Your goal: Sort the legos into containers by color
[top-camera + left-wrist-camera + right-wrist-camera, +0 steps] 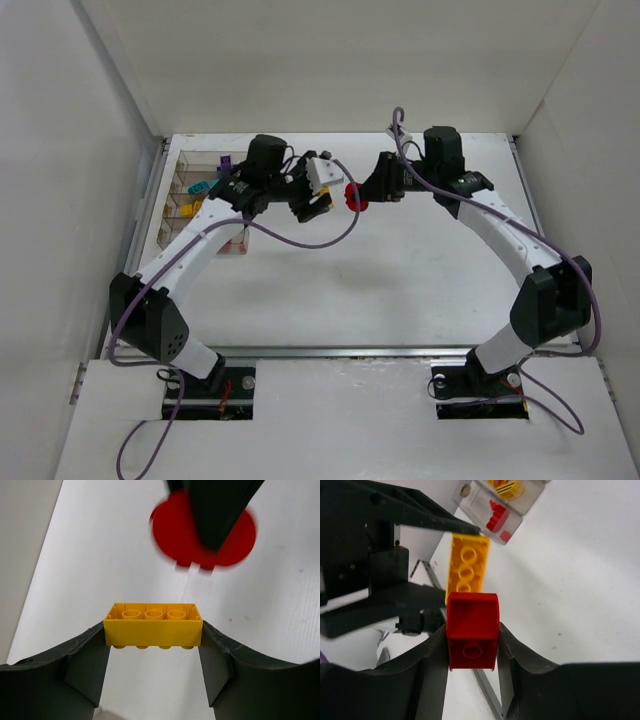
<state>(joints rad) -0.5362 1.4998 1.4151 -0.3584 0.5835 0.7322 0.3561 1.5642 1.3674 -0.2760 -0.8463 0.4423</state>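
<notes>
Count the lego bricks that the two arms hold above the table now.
2. A yellow brick is clamped in the left end effector; a red brick is in the right end effector. More bricks lie in the tray, partly hidden.

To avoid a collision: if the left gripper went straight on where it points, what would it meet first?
Probably the red lego in the right gripper, straight ahead of the held yellow lego; depth is unclear.

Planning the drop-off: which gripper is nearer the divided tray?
Left. The left gripper, holding the yellow brick, hangs just right of the tray. The right gripper, holding the red brick, is farther right, beyond the left one.
</notes>
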